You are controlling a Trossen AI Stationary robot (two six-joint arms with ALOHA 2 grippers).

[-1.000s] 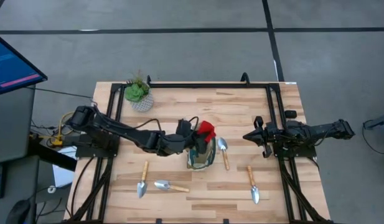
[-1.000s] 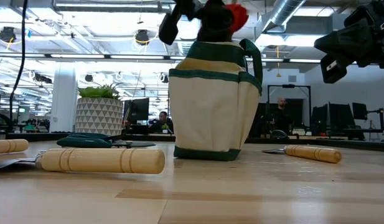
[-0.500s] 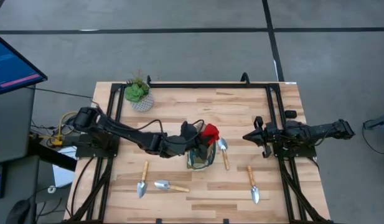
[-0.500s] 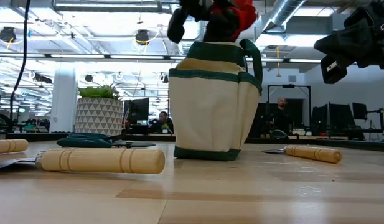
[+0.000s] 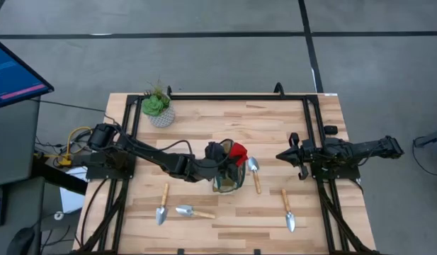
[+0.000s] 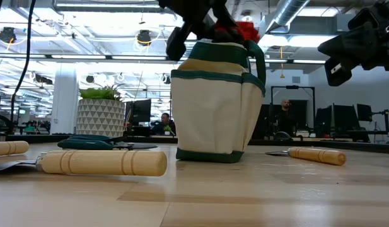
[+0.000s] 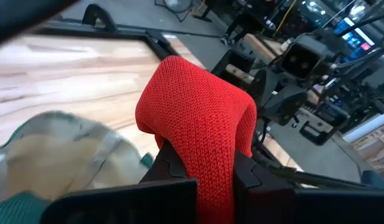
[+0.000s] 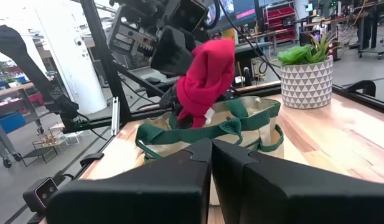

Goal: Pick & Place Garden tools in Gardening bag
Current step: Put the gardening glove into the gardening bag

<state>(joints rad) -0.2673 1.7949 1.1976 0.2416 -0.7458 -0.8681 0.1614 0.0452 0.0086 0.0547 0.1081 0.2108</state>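
Counting four trowels (image 5: pixel 162 204), one bag (image 5: pixel 229 180)

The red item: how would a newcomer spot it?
Find the gardening bag at the middle of the wooden table. The red item, a knitted cloth, hangs over the bag's mouth, pinched in the left tool. Nothing else here is red; the trowels lie flat.

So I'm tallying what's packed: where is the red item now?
In the high view the red item sits mid-table, pinched in the left end effector over the gardening bag, with a trowel just to its right.
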